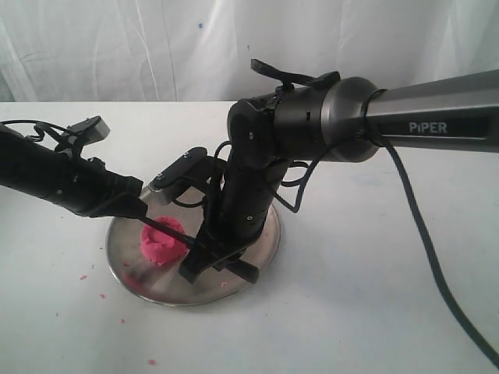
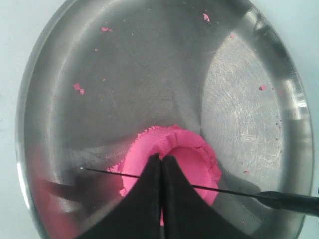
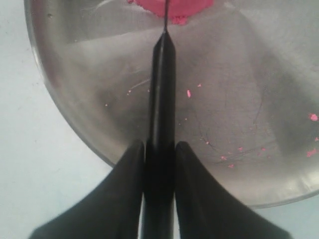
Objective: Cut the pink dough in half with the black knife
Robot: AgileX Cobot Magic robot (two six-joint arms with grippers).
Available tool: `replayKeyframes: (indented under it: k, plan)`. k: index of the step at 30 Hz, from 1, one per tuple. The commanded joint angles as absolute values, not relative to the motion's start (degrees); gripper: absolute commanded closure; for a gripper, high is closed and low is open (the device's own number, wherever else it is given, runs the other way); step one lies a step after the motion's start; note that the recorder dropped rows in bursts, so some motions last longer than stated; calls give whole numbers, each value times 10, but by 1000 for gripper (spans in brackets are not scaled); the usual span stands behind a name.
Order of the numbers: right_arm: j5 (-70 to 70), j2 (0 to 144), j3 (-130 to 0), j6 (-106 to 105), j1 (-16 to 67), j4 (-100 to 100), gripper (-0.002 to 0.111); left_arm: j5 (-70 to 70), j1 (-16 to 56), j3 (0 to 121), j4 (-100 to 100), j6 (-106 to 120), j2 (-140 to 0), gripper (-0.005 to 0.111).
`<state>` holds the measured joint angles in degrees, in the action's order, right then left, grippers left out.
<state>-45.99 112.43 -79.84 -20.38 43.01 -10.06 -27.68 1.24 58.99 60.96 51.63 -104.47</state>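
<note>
The pink dough (image 1: 160,243) is a round puck with a dented top, lying on the left part of the steel plate (image 1: 156,290). My right gripper (image 1: 209,259) is shut on the handle of the black knife (image 1: 168,228) and holds it level, the thin blade lying edge-down across the dough's top. In the right wrist view the handle (image 3: 162,99) runs out from between the fingers of the right gripper (image 3: 159,147) towards the dough (image 3: 174,7). My left gripper (image 2: 162,158) is shut and empty. Its tips sit over the dough (image 2: 192,162), beside the blade (image 2: 99,172).
Pink crumbs lie scattered on the plate (image 2: 149,74) and on the white table (image 1: 83,276) left of and in front of it. The right arm's bulky links (image 1: 265,156) lean over the plate's right side. A white cloth hangs behind the table.
</note>
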Motion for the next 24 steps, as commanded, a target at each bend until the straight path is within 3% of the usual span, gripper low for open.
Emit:
replayKeyframes:
  k: [1, 24]
  plan:
    - [-452, 1122, -801, -207, 428, -96, 108, -278, 13, 591, 616, 513, -1044, 107]
    - [-451, 1143, -802, -208, 428, -97, 108, -262, 13, 591, 625, 514, -1093, 107]
